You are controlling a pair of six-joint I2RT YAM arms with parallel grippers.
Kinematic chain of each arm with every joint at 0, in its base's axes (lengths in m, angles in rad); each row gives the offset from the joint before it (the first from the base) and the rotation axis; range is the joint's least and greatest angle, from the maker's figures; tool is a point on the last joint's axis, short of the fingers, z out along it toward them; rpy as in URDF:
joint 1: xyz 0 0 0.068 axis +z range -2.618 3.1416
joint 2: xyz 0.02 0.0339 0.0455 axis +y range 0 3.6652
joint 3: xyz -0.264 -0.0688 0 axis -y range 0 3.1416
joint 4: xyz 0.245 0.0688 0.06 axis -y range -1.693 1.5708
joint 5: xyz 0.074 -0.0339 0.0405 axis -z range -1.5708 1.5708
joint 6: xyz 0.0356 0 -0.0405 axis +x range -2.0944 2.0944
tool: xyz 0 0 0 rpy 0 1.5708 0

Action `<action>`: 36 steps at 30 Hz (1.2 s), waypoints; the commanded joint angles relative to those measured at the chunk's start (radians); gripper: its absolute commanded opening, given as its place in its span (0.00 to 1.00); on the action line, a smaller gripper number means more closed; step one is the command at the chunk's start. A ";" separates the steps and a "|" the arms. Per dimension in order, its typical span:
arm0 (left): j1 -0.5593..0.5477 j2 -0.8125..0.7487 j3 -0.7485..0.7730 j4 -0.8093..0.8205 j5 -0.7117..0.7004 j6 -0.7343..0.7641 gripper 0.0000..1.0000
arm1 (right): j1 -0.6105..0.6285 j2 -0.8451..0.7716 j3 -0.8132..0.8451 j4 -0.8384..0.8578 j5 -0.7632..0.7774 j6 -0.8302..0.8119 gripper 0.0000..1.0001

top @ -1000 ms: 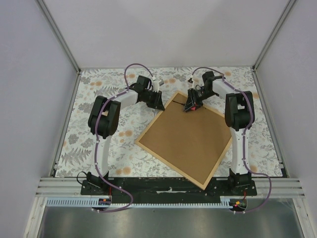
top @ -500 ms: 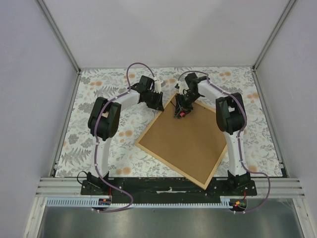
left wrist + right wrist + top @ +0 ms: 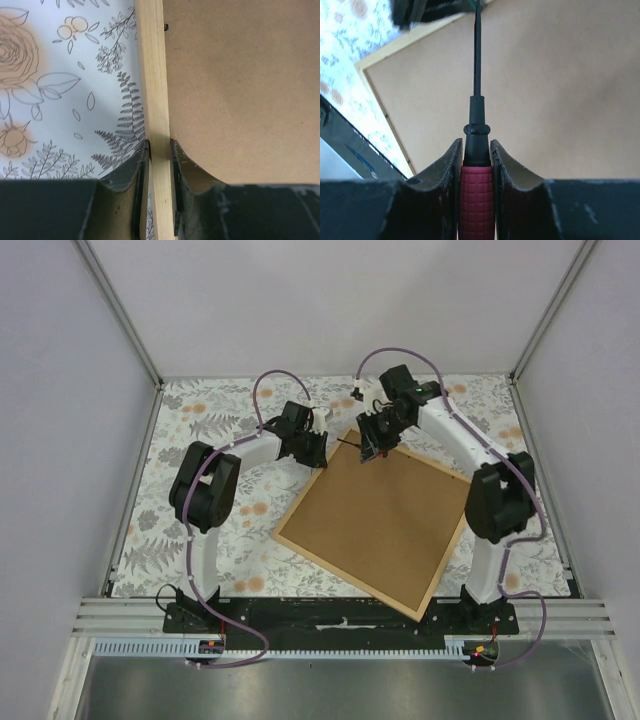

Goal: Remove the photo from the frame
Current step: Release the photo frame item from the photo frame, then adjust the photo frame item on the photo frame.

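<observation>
1. The frame (image 3: 375,525) lies flat on the flowery table (image 3: 150,530), brown back up, turned like a diamond, in the middle btw. the two arms
2. Left gripper (image 3: 159,149): fingers nearly closed, one on each side of the frame's thin far-left edge, pinching it
3. Right gripper (image 3: 476,147): fingers a bit apart, squeezing a screwdriver (image 3: 476,205) w/ a red handle
4. The screwdriver's thin black tip points at the frame's far corner, near the left gripper; can't tell if it touches
</observation>
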 commanded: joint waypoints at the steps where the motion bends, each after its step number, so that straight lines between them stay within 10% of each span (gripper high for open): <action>1: -0.049 -0.055 -0.075 -0.144 -0.007 0.022 0.15 | -0.049 -0.233 -0.171 0.043 -0.021 -0.134 0.00; 11: -0.051 0.053 0.294 -0.214 -0.008 0.068 0.54 | -0.084 -0.304 -0.504 0.177 0.040 -0.150 0.00; 36: -0.097 0.270 0.503 -0.233 -0.232 0.200 0.56 | -0.098 -0.186 -0.528 0.201 -0.010 -0.160 0.00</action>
